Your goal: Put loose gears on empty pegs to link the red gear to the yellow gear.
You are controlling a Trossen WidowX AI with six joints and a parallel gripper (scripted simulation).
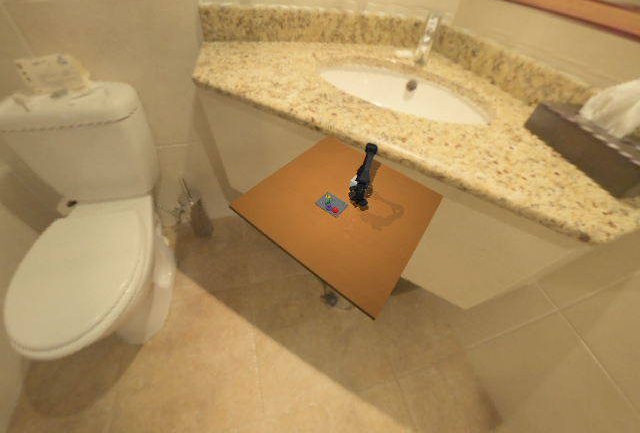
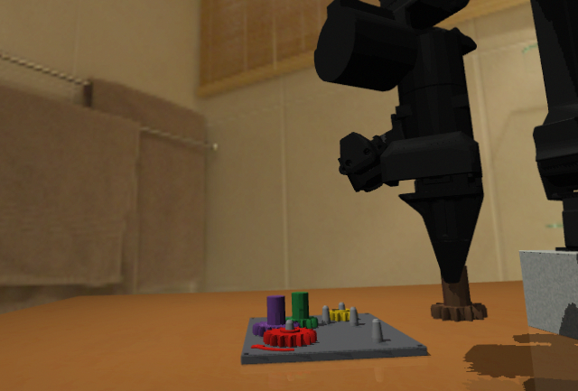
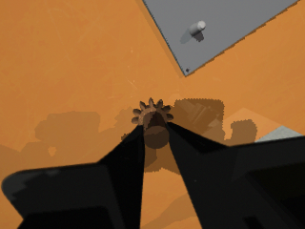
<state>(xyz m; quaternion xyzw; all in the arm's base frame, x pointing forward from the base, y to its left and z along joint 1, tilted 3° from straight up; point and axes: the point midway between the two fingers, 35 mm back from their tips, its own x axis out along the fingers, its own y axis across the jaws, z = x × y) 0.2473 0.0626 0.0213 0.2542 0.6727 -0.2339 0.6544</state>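
My gripper is shut on the handle of a brown gear. The gear hangs upright above the table, off the grey board, beyond its right corner in the exterior view. The red gear sits on a peg at the near left. A purple gear stands just behind it, and a green gear behind that. The yellow gear is at the back; its stripe cannot be made out. Meshing is too small to tell.
Bare pegs show in the exterior view: one at the right, one in front of the yellow gear and one between green and yellow. A pale grey block stands under the arm at the right.
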